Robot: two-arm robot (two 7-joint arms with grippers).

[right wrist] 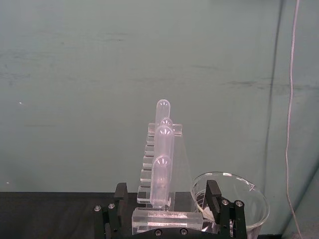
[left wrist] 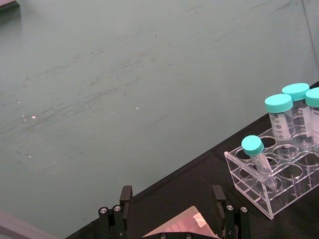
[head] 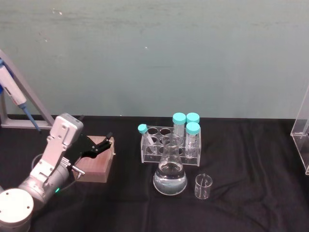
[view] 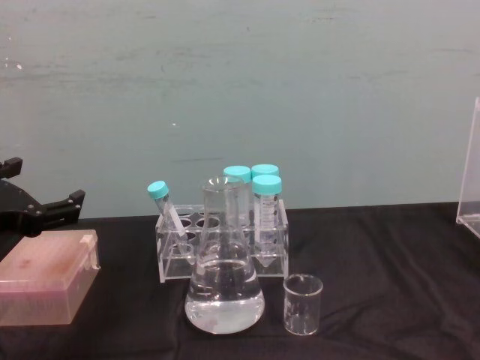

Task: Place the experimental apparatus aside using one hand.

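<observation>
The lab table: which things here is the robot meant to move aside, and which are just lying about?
Likely the job:
conical flask with clear liquid
small beaker
clear rack of teal-capped tubes
acrylic stand of tubes by the right gripper

Just lying about:
pinkish box under the left gripper
pipette on its stand, far left

Head: high, looking gently down. Chest: low, near, side-on. Both share conical flask (head: 170,178), tube rack (head: 150,146). Wrists: low, facing far wall (right wrist: 99,74).

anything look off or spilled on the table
One small teal-capped tube leans sideways at the left end of the clear rack, while the three taller tubes stand upright. No spill shows around the flask or beaker.
</observation>
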